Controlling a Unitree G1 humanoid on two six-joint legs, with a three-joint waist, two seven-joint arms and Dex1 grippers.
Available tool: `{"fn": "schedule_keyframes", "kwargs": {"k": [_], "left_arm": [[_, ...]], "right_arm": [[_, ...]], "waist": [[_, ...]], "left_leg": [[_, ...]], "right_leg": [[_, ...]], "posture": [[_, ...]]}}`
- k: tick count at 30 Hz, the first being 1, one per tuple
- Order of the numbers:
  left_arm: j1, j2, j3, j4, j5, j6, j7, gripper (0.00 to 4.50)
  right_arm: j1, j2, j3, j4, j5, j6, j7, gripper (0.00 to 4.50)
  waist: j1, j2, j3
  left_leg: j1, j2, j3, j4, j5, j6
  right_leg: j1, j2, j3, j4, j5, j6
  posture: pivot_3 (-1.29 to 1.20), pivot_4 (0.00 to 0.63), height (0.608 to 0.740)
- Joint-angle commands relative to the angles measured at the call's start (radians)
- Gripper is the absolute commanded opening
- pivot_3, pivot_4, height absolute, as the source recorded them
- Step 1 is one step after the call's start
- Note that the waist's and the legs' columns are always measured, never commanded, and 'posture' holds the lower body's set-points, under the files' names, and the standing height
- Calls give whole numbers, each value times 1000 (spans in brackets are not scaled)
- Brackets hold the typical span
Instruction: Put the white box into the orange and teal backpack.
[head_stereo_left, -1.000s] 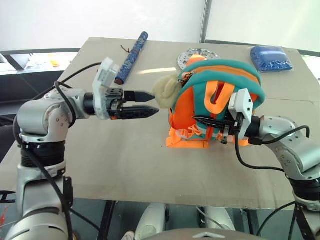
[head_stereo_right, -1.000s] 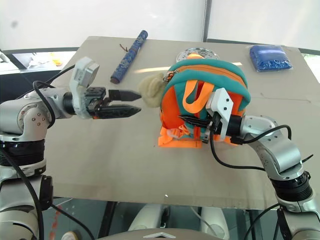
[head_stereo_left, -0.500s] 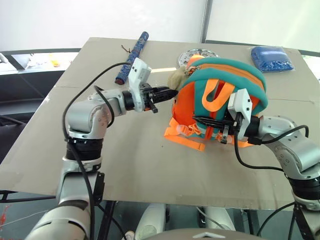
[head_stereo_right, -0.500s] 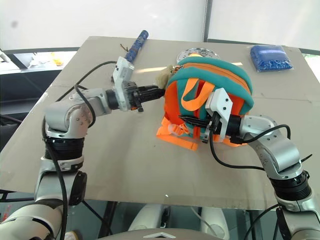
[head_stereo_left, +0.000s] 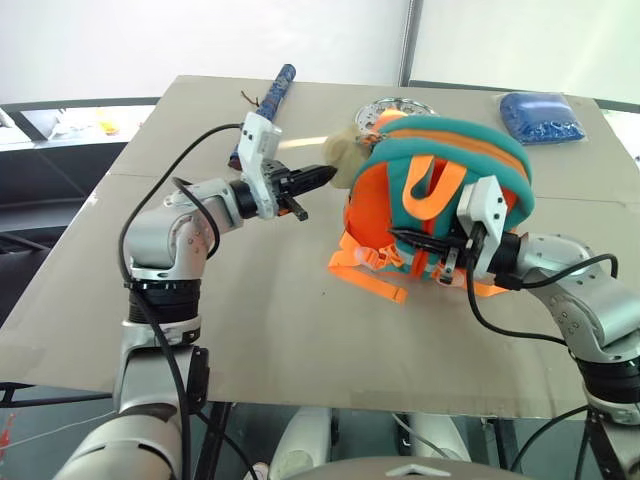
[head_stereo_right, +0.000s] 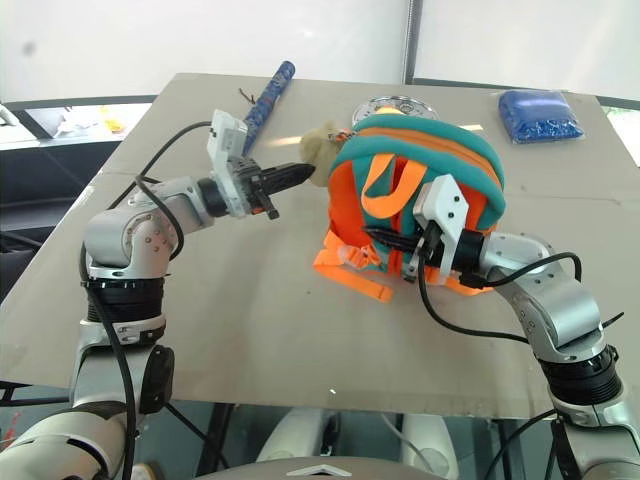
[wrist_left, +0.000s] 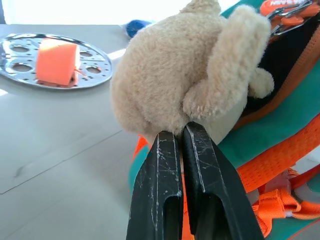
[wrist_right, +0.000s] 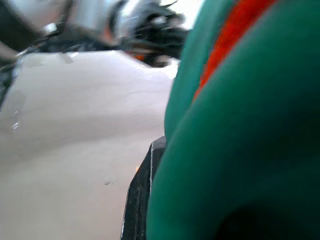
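Tan table (head_stereo_left: 260, 330) | orange and teal backpack (head_stereo_left: 450, 150) upright mid-table, zip shut | my left gripper (head_stereo_left: 322, 176) shut just under plush toy (wrist_left: 190, 70) | right gripper (head_stereo_left: 400, 236) shut on bag's padded edge | white box unseen | risk: tugging topples bag.

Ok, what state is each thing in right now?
Backpack: upright on the table, top not visibly open.
Plush toy: hanging off the backpack, left fingers at its underside.
Left gripper: shut.
Right gripper: shut on the backpack's padded edge.
Blue pouch: lying flat.
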Motion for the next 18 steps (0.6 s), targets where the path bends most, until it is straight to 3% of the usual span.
{"fn": "schedule_keyframes", "kwargs": {"k": [1, 8, 18], "left_arm": [[41, 22, 39, 49, 30, -24, 43, 54], [125, 21, 25, 71, 66, -31, 110, 54], [298, 1, -165, 6, 167, 33, 184, 54]], "right_arm": [[-75, 38, -142, 49, 17, 54, -167, 0], [-100, 58, -213, 76, 35, 93, -246, 0], [-127, 71, -288, 98, 56, 101, -350, 0]], "waist": [[4, 0, 0], [5, 0, 0], [6, 2, -4]], "left_leg": [[0, -1, -1, -1, 0, -1], [-2, -2, -2, -3, 1, -1], [0, -2, -1, -6, 1, -2]], "right_leg": [[0, 0, 0, 0, 0, 0], [-3, -1, -1, 0, 0, 0], [-3, -1, 2, 0, 0, 0]], "posture": [[0, 150, 733], [0, 150, 733], [0, 150, 733]]}}
